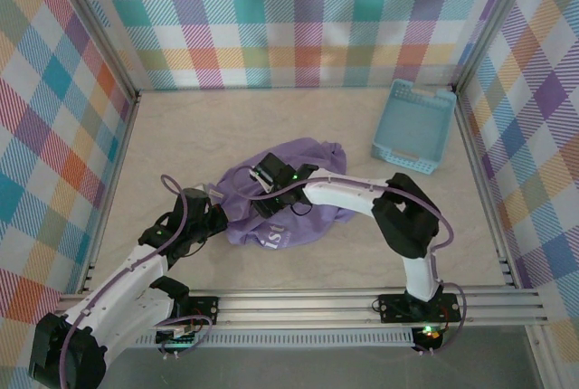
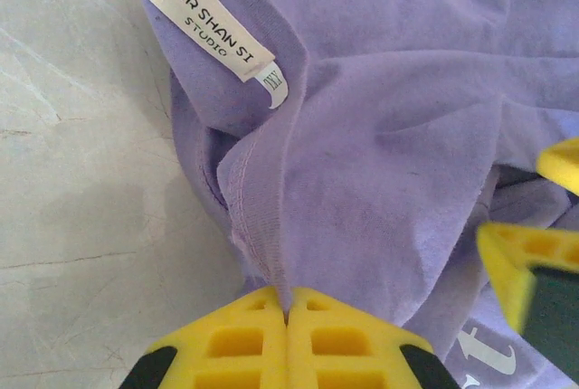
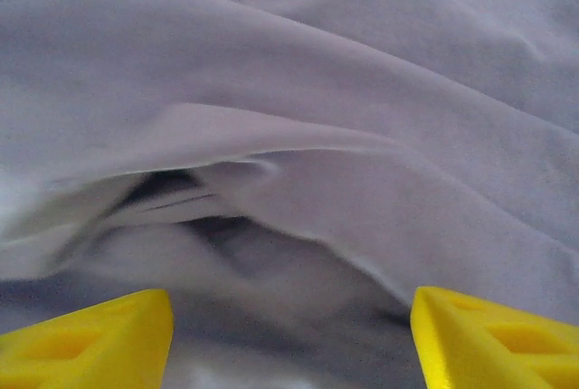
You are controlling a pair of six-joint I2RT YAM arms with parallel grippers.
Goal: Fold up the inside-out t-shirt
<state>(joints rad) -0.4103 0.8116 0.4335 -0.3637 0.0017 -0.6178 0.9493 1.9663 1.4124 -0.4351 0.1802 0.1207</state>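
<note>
t-shirt (image 1: pixel 312 154) lies crumpled mid-tabletop (image 1: pixel 208 127), well apart from the blue basket (image 1: pixel 414 127) at the far right. Left end effector (image 2: pixel 288 303) is closed, pinching a fold of the t-shirt near its sewn-in label (image 2: pixel 213 27). Right end effector (image 3: pixel 291 308) sits over rumpled fabric with its 2 fingers spread wide, gripping nothing.

Right gripper (image 3: pixel 289 339) spread wide, yellow fingertips (image 3: pixel 90 339) at the lower corners. Rumpled lavender t-shirt (image 3: pixel 362 63) lies close ahead, one fold raised over a dark gap.
</note>
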